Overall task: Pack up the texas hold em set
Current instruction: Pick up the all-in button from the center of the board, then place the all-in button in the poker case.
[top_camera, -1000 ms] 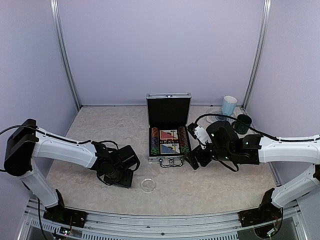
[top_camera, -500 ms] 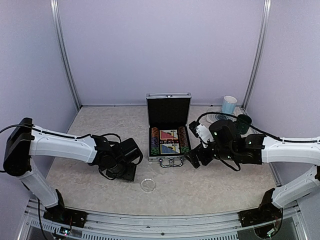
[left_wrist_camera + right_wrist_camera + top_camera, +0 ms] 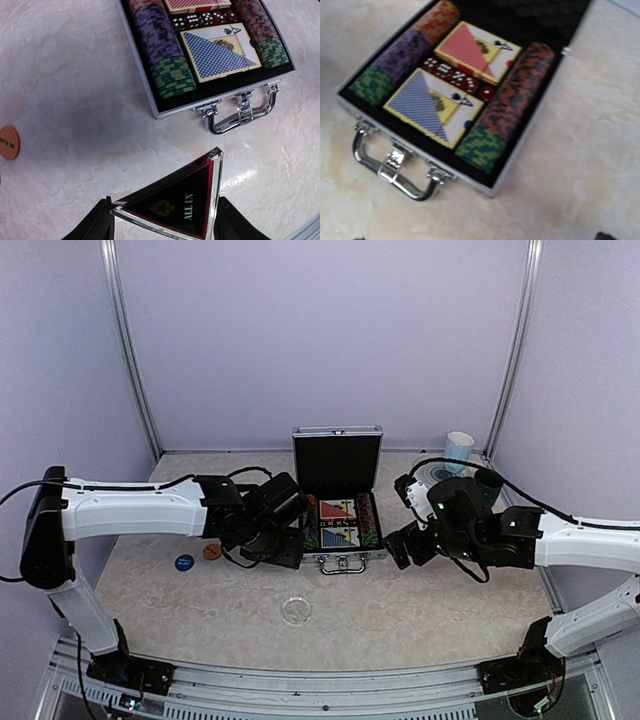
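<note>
1. Your briefcase [image 3: 338, 462] is silver outside and black-lined inside.
2. Inside it, the blue deck [image 3: 220, 52] and red deck [image 3: 472, 50] are crosshatched; the chips [image 3: 172, 77] are dark-striped green, purple and orange-red.
3. Left of it: orange disc [image 3: 7, 142], blue disc [image 3: 184, 562], and black, red-edged triangle [image 3: 180, 202].

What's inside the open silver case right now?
The case holds two chip rows, a red deck, a blue deck and red dice between the decks. Anything beneath them is covered.
</note>
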`<state>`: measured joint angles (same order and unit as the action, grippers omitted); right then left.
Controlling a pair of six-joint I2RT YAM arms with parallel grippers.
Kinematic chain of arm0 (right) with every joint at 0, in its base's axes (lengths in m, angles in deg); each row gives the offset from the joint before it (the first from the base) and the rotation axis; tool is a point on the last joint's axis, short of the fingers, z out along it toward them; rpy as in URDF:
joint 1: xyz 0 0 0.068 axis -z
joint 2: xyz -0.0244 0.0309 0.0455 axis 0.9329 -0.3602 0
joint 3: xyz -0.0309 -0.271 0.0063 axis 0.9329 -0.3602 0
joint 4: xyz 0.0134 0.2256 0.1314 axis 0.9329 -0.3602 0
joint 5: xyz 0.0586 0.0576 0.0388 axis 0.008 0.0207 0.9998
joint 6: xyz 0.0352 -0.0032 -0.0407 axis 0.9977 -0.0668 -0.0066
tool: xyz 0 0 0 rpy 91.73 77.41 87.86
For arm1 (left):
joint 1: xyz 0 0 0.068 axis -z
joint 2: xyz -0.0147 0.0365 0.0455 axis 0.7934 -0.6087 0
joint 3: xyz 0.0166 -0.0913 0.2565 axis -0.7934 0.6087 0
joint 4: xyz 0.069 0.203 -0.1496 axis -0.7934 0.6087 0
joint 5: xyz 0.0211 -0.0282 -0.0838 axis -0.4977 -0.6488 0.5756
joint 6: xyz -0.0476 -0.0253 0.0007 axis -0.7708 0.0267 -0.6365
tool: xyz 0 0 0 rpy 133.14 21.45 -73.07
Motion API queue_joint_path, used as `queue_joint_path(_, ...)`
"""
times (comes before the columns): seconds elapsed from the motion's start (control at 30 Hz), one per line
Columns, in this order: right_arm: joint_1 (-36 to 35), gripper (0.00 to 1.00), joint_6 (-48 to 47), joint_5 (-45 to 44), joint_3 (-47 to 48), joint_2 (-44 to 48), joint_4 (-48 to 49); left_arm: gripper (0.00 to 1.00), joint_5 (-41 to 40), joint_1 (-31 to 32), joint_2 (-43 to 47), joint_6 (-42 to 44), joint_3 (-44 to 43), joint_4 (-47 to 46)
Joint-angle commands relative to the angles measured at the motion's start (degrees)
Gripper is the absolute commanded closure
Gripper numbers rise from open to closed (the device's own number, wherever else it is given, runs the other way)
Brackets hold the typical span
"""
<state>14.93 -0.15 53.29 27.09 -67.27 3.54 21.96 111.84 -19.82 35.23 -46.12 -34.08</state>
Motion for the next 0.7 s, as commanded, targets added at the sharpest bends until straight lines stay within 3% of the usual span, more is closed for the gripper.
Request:
queue_joint_path(0.0, 0.3, 0.01, 2.7, -3.8, 0.6, 1.8, -2.5, 0.42, -1.4, 0.3, -4.9, 4.9, -6.6, 0.9)
queue_joint_path(0.33, 0.3, 0.01, 4.7, -4.0, -1.0, 4.1, -3.3, 0.42, -0.3, -2.1, -17.9, 11.5, -23.6, 0.0)
queue_joint_path(0.67, 0.3, 0.01, 5.5, -4.3, -1.7, 6.2, -4.2, 0.42, 0.9, -5.6, -28.1, 13.7, -33.7, -4.0)
